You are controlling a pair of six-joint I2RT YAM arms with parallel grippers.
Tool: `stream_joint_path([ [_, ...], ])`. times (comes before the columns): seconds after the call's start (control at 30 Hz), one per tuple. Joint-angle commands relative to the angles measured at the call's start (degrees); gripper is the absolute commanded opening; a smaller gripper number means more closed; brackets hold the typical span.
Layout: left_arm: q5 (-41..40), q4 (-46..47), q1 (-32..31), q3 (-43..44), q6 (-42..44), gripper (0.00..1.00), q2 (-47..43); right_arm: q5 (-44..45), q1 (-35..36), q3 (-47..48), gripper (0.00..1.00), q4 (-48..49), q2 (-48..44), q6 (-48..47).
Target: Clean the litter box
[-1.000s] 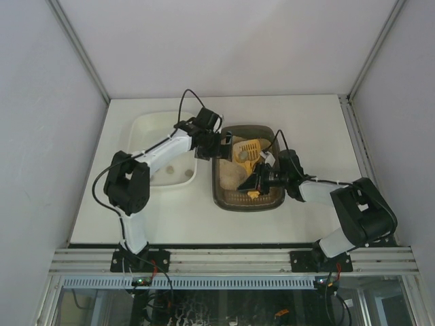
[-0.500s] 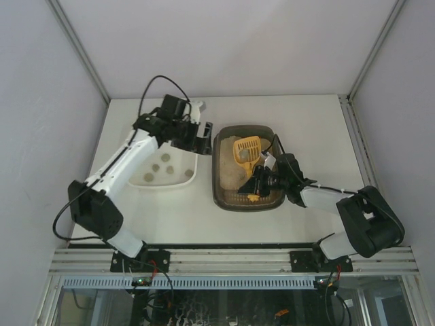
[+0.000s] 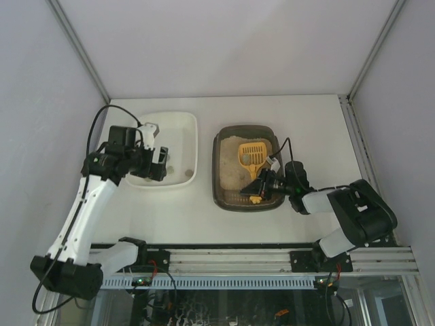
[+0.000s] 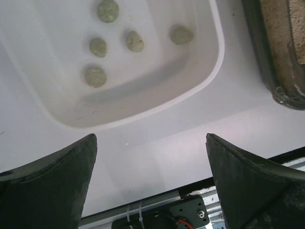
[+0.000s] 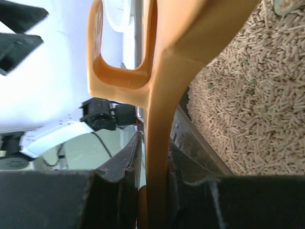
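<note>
The dark brown-grey litter box [image 3: 216, 178] with pale litter stands at the table's middle. Its rim shows at the right edge of the left wrist view [image 4: 267, 62]. A yellow slotted scoop [image 3: 250, 154] is held up with its head above the litter. My right gripper [image 3: 261, 185] is shut on the scoop's handle [image 5: 157, 138] at the box's near right side, above the litter pellets [image 5: 238, 105]. My left gripper [image 3: 161, 163] is open and empty above the left part of the white tray [image 3: 194, 136]; its wide-apart fingers [image 4: 52, 186] frame bare table.
The white tray [image 4: 212, 76] holds several greenish-grey clumps [image 4: 135, 41]. The metal rail at the table's near edge [image 3: 231, 259] shows below the left gripper in its wrist view [image 4: 162, 210]. Grey walls close in the table on three sides.
My left arm has swung left, away from the litter box and across the white tray to its left part. My right gripper stays shut on the scoop handle, almost still.
</note>
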Motion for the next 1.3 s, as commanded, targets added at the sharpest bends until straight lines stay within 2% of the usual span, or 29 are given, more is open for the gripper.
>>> stream_joint_path([
  [0.0, -5.71, 2.21, 0.3, -4.56, 0.98, 1.0, -6.96, -3.96, 0.77, -1.8, 0.0, 16.33, 5.13, 7.47],
  [0.13, -9.77, 2.73, 0.35, -8.59, 1.43, 1.0, -11.74, -4.79, -1.91, -5.17, 0.0, 27.24, 7.66, 13.26],
  [0.23, -10.36, 2.11, 1.33, -10.69, 3.05, 1.0, -12.61, -5.8, 0.42, -2.81, 0.0, 26.03, 8.35, 13.14],
  [0.33, -4.75, -0.01, 3.92, -9.6, 5.19, 1.0, -12.12, -6.05, -0.8, -2.35, 0.0, 27.14, 7.82, 14.75],
  [0.4, -2.74, -0.07, 4.41, -9.91, 5.29, 1.0, -12.16, -5.67, -3.34, -3.43, 0.0, 33.92, 9.31, 19.18],
  [0.5, -1.36, 0.42, 5.3, -10.43, 5.38, 1.0, -12.62, -8.19, -1.08, -0.19, 0.0, 37.63, 12.01, 22.5],
  [0.67, -0.36, 0.89, 7.45, -10.94, 5.59, 1.0, -13.23, -6.56, -2.37, -0.99, 0.0, 30.21, 7.4, 18.6],
  [0.73, 0.03, 0.98, 8.01, -11.05, 5.73, 1.0, -12.94, -5.92, -0.52, -0.1, 0.0, 25.78, 5.99, 16.2],
  [0.8, 0.18, 1.11, 8.39, -11.16, 5.71, 1.0, -12.24, -5.77, 3.42, 2.63, 0.0, 15.21, 3.57, 10.17],
  [0.87, 0.48, 1.12, 8.74, -11.16, 5.79, 1.0, -11.29, -5.38, 4.25, 3.77, 0.0, 6.22, 0.0, 5.19],
  [0.9, 0.81, 1.08, 9.05, -11.16, 5.85, 1.0, -10.97, -5.23, 2.76, 3.09, 0.0, 4.83, -1.85, 4.64],
  [1.0, 2.26, 1.25, 10.52, -11.28, 6.16, 1.0, -11.04, -7.04, -4.01, -1.67, 0.0, 11.95, -6.09, 9.97],
  [1.03, 2.43, 1.31, 10.91, -11.35, 6.18, 1.0, -11.24, -7.56, -5.07, -2.07, 0.0, 11.05, -7.21, 9.31],
  [1.1, 2.76, 1.34, 11.65, -11.38, 6.26, 1.0, -11.75, -6.02, -3.45, -0.57, 0.0, -0.82, -10.46, 2.18],
  [1.17, 3.14, 1.35, 12.06, -11.38, 6.37, 1.0, -12.2, -1.63, 2.0, 2.64, 0.0, -15.89, -14.29, -7.25],
  [1.2, 3.23, 1.29, 12.19, -11.41, 6.36, 1.0, -12.26, -0.75, 3.24, 3.6, 0.0, -18.84, -15.09, -9.26],
  [1.27, 3.37, 1.25, 12.32, -11.36, 6.42, 1.0, -12.22, -2.3, 2.28, 2.49, 0.0, -17.65, -15.66, -7.98],
])
